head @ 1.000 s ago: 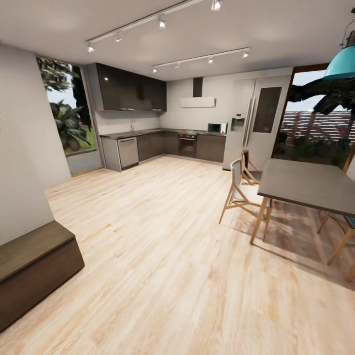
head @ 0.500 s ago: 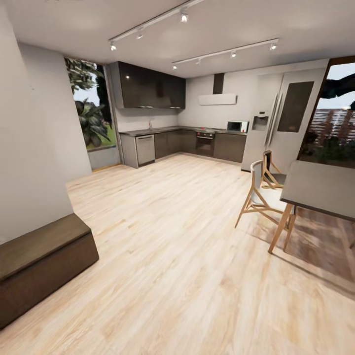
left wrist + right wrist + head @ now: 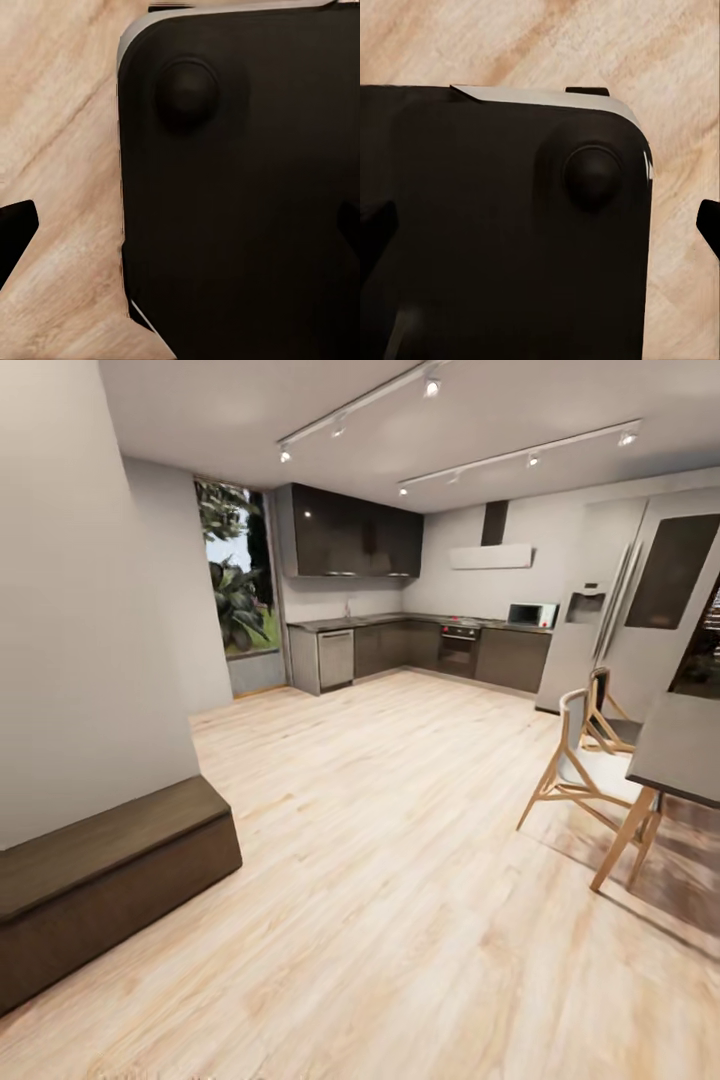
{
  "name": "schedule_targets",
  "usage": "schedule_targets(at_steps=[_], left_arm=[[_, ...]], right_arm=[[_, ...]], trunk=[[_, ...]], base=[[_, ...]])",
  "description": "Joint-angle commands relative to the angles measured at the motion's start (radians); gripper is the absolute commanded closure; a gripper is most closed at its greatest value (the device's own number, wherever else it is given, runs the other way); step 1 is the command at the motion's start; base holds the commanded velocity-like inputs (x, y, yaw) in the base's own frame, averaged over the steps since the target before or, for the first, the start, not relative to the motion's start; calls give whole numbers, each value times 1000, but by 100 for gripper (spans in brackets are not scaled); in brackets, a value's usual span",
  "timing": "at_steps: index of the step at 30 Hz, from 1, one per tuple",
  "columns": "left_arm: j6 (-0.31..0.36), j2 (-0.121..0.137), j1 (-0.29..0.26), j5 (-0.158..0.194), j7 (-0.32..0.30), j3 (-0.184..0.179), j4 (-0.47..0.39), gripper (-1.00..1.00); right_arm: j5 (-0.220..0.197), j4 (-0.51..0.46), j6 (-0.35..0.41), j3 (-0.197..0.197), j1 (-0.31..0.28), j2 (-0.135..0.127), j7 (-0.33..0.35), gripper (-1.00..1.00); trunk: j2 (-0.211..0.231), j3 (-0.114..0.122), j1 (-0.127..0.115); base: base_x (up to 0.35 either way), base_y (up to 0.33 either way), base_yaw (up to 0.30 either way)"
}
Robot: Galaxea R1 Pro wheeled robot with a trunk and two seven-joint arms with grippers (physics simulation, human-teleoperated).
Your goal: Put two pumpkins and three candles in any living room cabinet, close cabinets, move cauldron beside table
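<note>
Low at the left of the head view, hard against the grey wall (image 3: 90, 660): the cabinet (image 3: 110, 880), a long dark-brown unit. Seen from its top and its long front side, with no drawer fronts plain enough to judge as open or closed. Long axis along the wall, from the near left corner of the picture out toward the middle of the room. Between it and the camera, bare plank floor (image 3: 400, 880). Over at the right edge, well apart from the cabinet: the desk (image 3: 690, 750), with two wooden chairs (image 3: 580, 770) just beside it. Left claw (image 3: 180, 240) spread wide, with one dark fingertip at each side of its wrist view, holding nothing and pointing down at the robot's own dark base (image 3: 240, 225) and a strip of floor. Right claw (image 3: 540, 236) likewise wide and empty, above the base (image 3: 495, 247); one tip plain against the planks, the other faint against the black. Hence the relation that counts: cabinet off to the left and ahead, neither claw near it, and by that lie probably the left arm the nearer one once close. Most likely a stretch of travel, not of handling; next, presumably, a turn or roll toward the task's things. Far across the room, a dark grey kitchen (image 3: 420, 650) with a pale fridge (image 3: 650, 620) and a microwave (image 3: 532, 615). No brand, label or lettering readable anywhere.
</note>
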Motion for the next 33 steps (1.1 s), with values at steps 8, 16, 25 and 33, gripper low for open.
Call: schedule_targets(at_steps=[8, 16, 25, 33], left_arm=[[-7, 9, 0, -2, 9, -2, -1, -100], [-8, 10, 0, -2, 10, -5, -1, -100], [-8, 10, 0, -2, 10, -5, -1, -100], [-8, 10, 0, -2, 10, -5, -1, -100]], right_arm=[[2, 1, -18, 0, 0, 0, -1, -100], [1, 1, -51, 0, 0, 0, 0, -100], [6, 2, -56, 4, 0, 0, 1, -100], [8, 10, -112, 4, 0, 0, 1, -100]], trunk=[[0, -6, 0], [0, -10, 0], [0, -15, 0], [0, -19, 0]], base=[[0, 0, 274], [0, 0, 276], [0, 0, 275], [0, 0, 275]])
